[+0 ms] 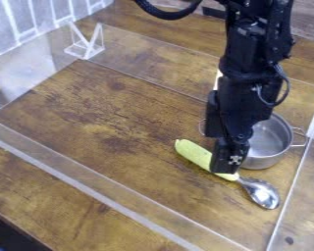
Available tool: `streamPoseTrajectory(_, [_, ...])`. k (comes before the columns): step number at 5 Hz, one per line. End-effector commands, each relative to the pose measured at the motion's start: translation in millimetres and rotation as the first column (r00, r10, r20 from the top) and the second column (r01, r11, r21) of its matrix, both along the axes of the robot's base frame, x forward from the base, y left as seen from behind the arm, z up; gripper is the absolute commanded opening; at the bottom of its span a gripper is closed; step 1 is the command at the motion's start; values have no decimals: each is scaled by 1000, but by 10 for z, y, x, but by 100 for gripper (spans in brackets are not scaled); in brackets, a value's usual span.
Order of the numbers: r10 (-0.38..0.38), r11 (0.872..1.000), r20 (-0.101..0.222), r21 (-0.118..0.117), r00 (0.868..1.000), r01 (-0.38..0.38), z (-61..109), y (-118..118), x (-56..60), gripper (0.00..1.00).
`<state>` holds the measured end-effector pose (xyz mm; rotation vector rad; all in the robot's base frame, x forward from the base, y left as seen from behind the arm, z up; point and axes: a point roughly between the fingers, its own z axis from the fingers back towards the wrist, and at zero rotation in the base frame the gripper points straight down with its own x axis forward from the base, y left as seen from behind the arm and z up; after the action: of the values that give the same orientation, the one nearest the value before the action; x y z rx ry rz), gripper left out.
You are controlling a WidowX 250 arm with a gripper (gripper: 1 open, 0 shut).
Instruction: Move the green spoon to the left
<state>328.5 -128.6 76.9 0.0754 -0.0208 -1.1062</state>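
Note:
The green spoon [194, 153] lies on the wooden table with its yellow-green handle pointing left and its shiny metal bowl [262, 194] toward the front right. My black gripper [230, 147] points down over the right half of the handle. It is open, and one finger [228, 160] hides part of the handle. I cannot tell whether it touches the spoon. The steel pot [274, 139] stands just behind the spoon, and the gripper covers its left side.
A low clear plastic wall [68, 167] borders the wooden work area at the front and left. A small clear stand [81, 41] sits at the back left, and a grey wall with white lines is at the far left. The edge of a clear plastic wall runs close past the pot.

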Motion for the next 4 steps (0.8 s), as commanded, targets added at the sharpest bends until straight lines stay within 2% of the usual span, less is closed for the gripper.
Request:
streamPoseTrajectory(1, [-142,990,60,-20,988,143,3,73,102,100])
streamPoseTrajectory(2, [-225,973,93,-21,970,228,-81,112,297,100])
streamPoseTrajectory(3, [-293,954,116,-26,949,298,-163,110,431,100])
streamPoseTrajectory(4, [-314,946,133,-35,940,322,-307,114,442,100])
